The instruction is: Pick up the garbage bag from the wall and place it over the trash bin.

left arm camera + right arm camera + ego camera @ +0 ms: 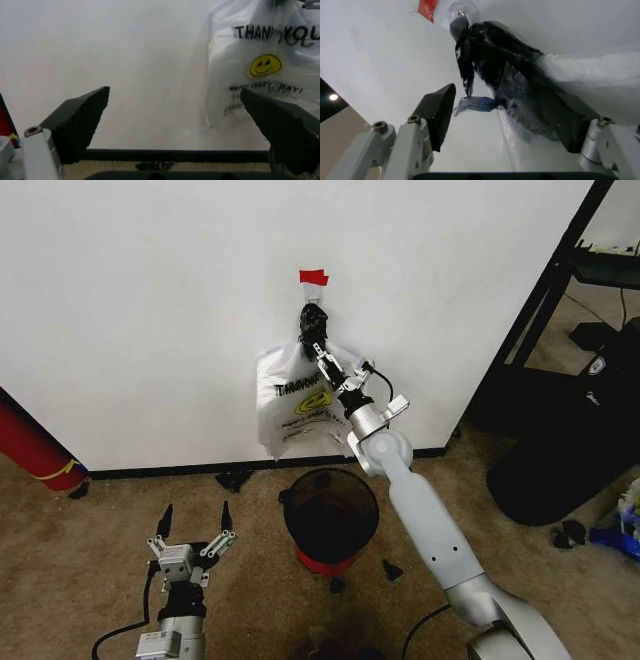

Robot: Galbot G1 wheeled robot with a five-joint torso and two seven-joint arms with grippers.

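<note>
Garbage bag (295,395) on wall, between open right hand (322,360) fingers

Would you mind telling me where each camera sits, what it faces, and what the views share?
Head view: from the robot's head, looking down at the wall, bag and bin; both arms show, right claw at the bag's top, left claw open and low.
Left wrist view: from the left wrist, facing the wall and bag, between its open fingers.
Right wrist view: from the right wrist, looking up at the hook and the bag's black top, open fingers around it.
All share bag and wall.
</note>
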